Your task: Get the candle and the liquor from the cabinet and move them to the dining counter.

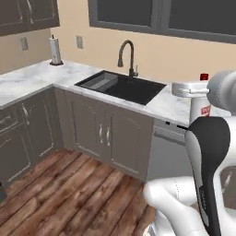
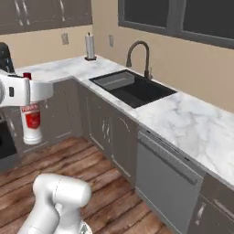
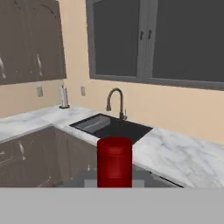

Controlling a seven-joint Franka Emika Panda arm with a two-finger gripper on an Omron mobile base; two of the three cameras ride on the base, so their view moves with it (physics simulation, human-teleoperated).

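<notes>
One white liquor bottle with a red cap and a red label hung upright under the white hand of the arm, the gripper clenched on its narrow neck. From the left base view the same bottle showed partly behind the arm's dark elbow, its red cap just above the hand. In the hand view the round red cap stood as a smooth cylinder right at the bottom centre, close under the camera.

Below and around the arm lay a floor of dark reddish wood planks with visible grain. Beyond it ran an L-shaped row of grey-brown base cabinets with arched panel doors and short silver handles, and a flat grey dishwasher front was set among them. On top sat the white, grey-veined marble countertop, smooth and glossy.

Sunk into the marble was a rectangular black sink, with a dark curved gooseneck faucet standing at its far edge. Farther off, near the corner, an upright roll of paper towel stood on a dark holder. Behind rose a plain beige wall with small grey outlets, a dark grey-framed window and dark brown upper cabinets with arched panels.
</notes>
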